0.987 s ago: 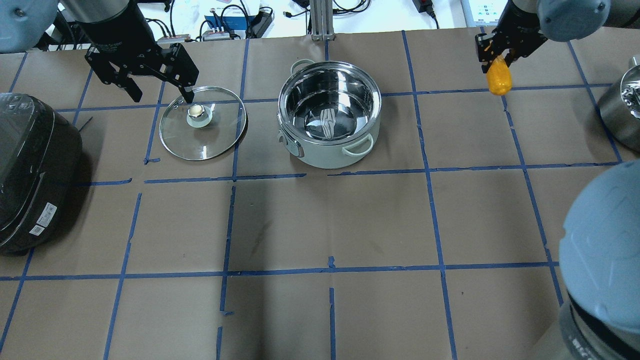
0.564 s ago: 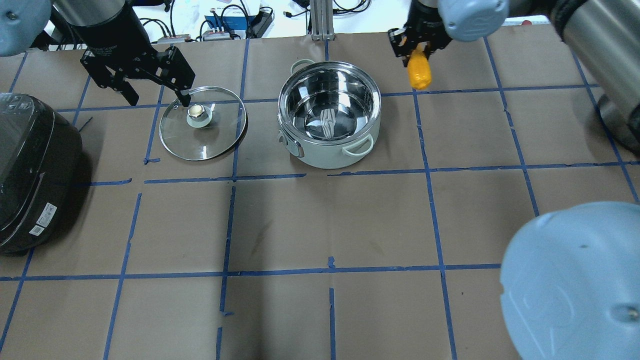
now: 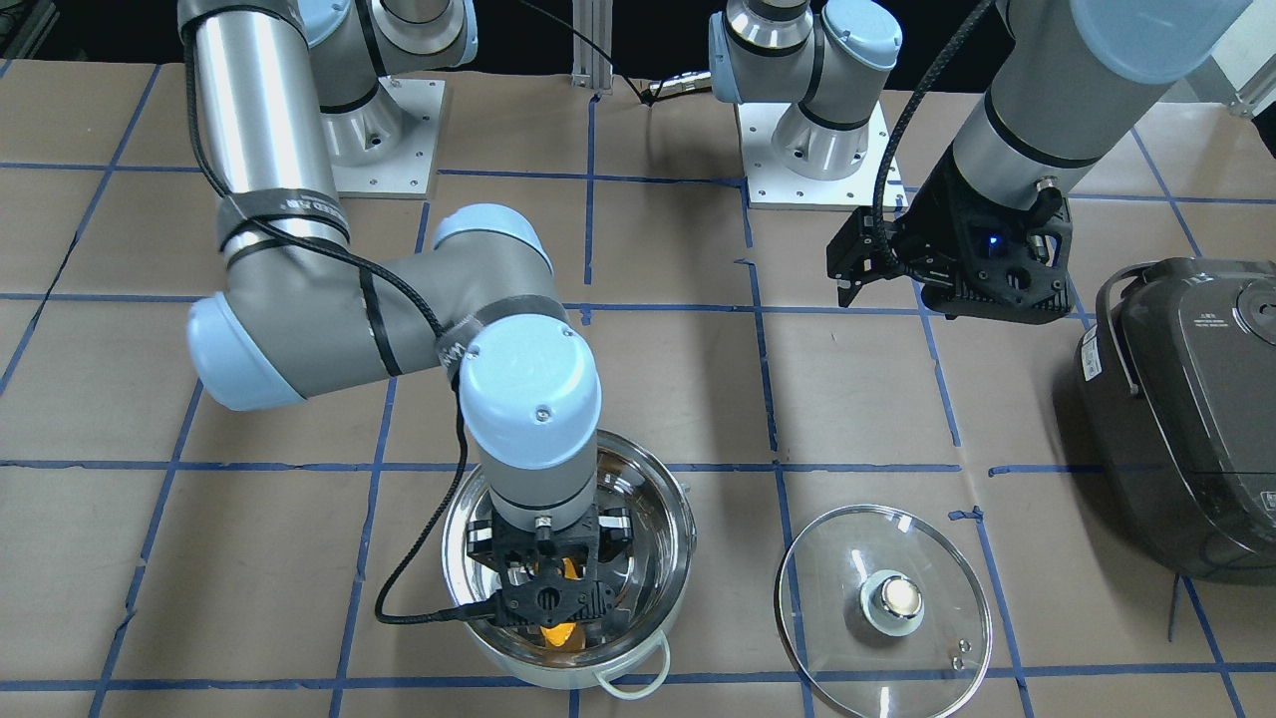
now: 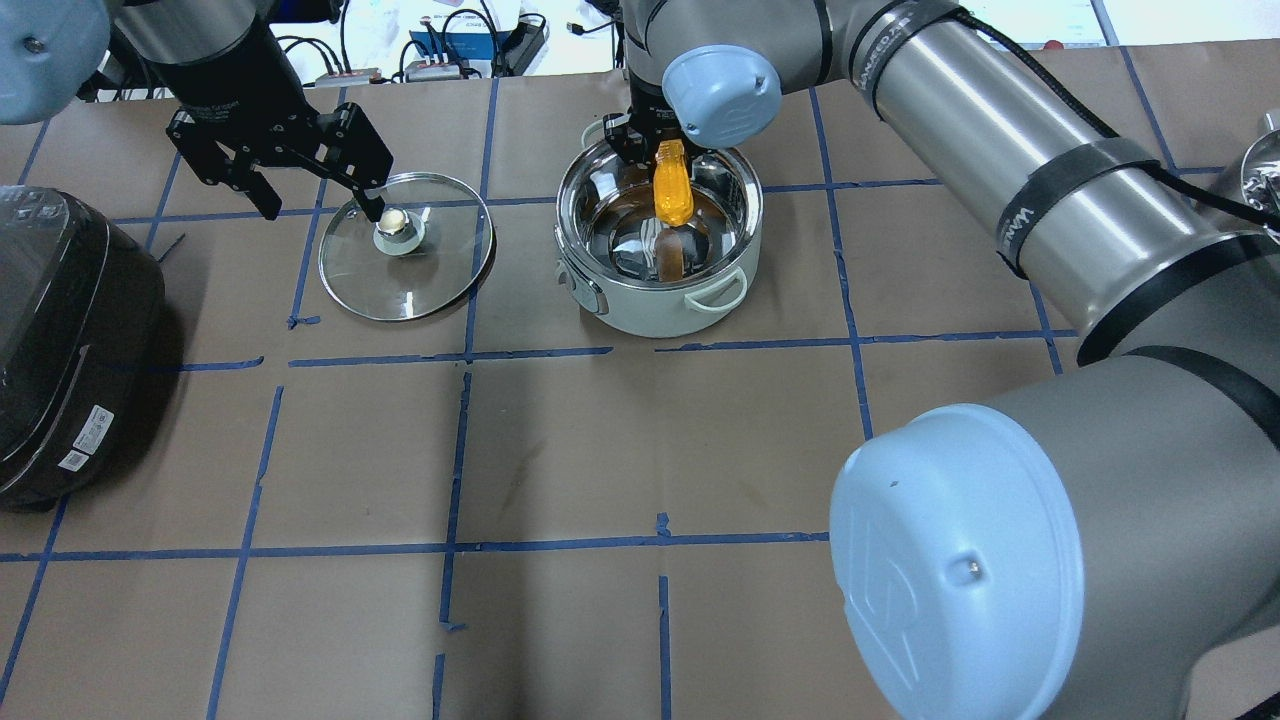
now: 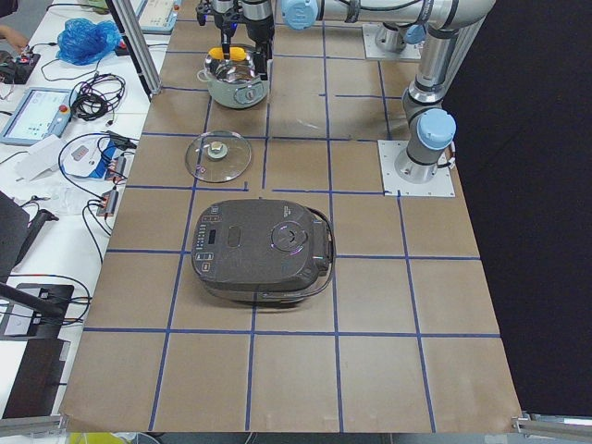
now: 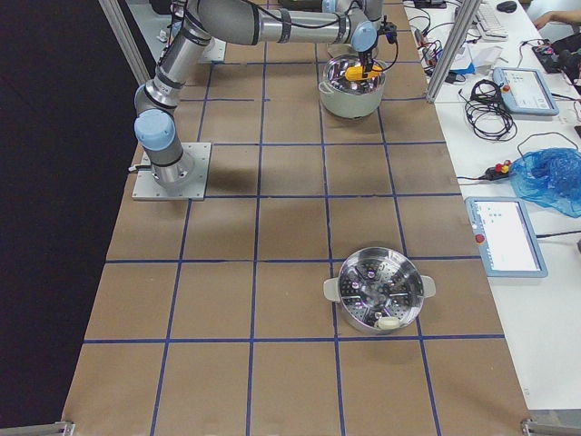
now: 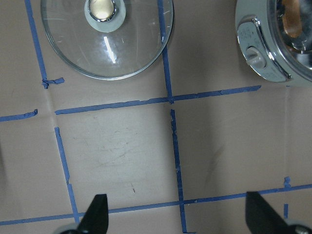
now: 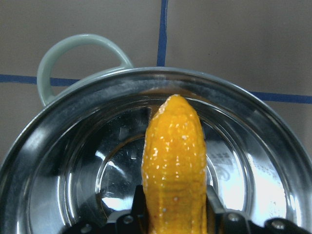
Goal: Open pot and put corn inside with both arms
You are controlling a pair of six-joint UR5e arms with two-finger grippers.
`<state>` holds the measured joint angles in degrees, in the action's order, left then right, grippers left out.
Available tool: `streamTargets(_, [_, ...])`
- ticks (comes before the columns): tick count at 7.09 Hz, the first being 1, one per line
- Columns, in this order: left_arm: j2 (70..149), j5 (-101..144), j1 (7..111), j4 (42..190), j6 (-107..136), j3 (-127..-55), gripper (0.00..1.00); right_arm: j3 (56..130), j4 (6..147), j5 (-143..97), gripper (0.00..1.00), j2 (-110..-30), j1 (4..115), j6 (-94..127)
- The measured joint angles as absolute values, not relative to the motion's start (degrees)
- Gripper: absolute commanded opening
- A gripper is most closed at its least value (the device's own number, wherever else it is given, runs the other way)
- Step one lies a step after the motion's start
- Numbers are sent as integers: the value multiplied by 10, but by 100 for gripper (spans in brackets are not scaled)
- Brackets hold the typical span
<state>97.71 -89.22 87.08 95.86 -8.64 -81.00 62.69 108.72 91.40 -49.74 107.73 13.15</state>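
The steel pot (image 4: 650,315) stands open at the back middle of the table, also seen in the front view (image 3: 680,529). Its glass lid (image 4: 405,260) lies flat on the table to its left, knob up. My right gripper (image 4: 660,150) is shut on the yellow-orange corn (image 4: 672,185) and holds it level inside the pot's rim; the right wrist view shows the corn (image 8: 174,161) above the pot's bottom. My left gripper (image 4: 322,208) is open and empty, high above the table on the near side of the lid. The left wrist view shows the lid (image 7: 107,44).
A dark rice cooker (image 4: 60,340) sits at the table's left edge. A steel steamer pot (image 6: 377,295) stands at the far right. Cables and boxes lie beyond the table's back edge (image 4: 440,50). My right arm's elbow (image 4: 960,560) fills the near right.
My right arm has carried the corn leftward from the far right to over and into the pot. My left gripper has stayed open near the lid, barely moving.
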Motion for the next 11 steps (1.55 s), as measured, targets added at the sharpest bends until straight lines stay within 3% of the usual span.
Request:
streamTargets(1, [978,-892,870,958,-86,-810,100,633,1094,913,52,-489,1083,138])
streamTargets(3, [979,-891,870,956,-87,-810,100,654,1106,914,91,-483,1088,142])
streamTargets(4, [979,-891,870,955,-87,-810,100,662,1117,916,100,-484,1089,142])
streamTargets(7, [979,-892,870,954,-87,-810,100,664,1106,916,97,-522,1086,136])
streamTargets(11, [980,-892,870,954,-88,-809,100,694,937,914,89,-696,1007,114])
